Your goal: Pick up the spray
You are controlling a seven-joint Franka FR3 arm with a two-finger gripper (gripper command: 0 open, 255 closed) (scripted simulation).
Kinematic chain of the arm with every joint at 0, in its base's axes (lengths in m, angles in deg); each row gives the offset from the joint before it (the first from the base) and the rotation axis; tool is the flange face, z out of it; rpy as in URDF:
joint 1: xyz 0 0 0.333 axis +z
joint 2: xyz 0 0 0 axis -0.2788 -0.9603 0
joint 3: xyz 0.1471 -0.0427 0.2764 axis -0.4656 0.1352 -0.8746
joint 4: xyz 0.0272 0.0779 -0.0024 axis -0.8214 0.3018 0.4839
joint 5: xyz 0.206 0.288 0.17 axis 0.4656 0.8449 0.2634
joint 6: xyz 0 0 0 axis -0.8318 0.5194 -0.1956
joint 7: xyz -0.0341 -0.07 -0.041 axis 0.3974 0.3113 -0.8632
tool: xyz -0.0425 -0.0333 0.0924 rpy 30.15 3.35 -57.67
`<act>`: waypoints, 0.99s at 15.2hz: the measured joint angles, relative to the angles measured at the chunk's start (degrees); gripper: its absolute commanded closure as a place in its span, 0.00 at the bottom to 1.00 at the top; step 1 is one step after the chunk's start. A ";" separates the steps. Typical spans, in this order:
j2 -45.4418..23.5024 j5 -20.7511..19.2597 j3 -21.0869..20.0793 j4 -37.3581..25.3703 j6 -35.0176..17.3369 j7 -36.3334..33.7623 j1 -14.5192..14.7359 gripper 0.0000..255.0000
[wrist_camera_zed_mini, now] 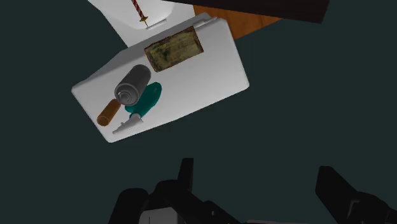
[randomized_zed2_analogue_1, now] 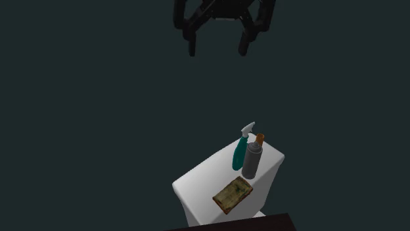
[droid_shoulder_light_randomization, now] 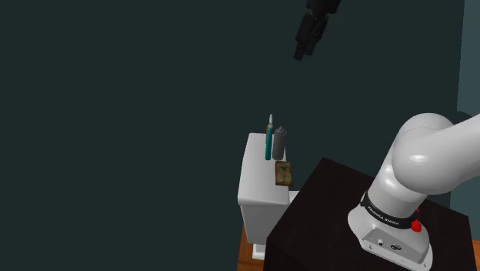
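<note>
I am hanging high above a white, box-shaped toilet tank [droid_shoulder_light_randomization: 258,181], and my black two-finger gripper [randomized_zed2_analogue_1: 217,49] is pointing down toward it. My fingers [wrist_camera_zed_mini: 184,170] are standing wide apart, with nothing between them.

The spray I am after, a teal bottle with a white trigger head [randomized_zed2_analogue_1: 240,154], is standing upright on the tank's flat lid, near one end. In the shoulder view it is showing as a thin teal shape [droid_shoulder_light_randomization: 268,142] at the lid's far end. A grey cylindrical bottle with a grey top [randomized_zed2_analogue_1: 251,161] is standing right beside it, so close that I cannot tell whether the two are touching. In the shoulder view the grey bottle [droid_shoulder_light_randomization: 279,142] is sitting on the spray's right.

Through my wrist camera I am looking down on both bottles from above, the teal spray [wrist_camera_zed_mini: 147,102] lying nearer my fingers than the grey one [wrist_camera_zed_mini: 132,84]. A worn, mottled brown-green rectangular pad [wrist_camera_zed_mini: 173,49] is lying flat on the same lid, apart from the bottles and toward the lid's other end. I am well clear of everything on the tank [wrist_camera_zed_mini: 210,76].
</note>
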 measured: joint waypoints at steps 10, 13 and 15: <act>-9.32 -1.52 -2.59 6.28 -13.66 -9.28 -4.21 0.00; -13.83 -2.28 -3.52 7.41 -18.50 -13.15 -5.77 0.00; -17.05 -2.95 -3.88 7.79 -21.56 -15.57 -6.91 0.00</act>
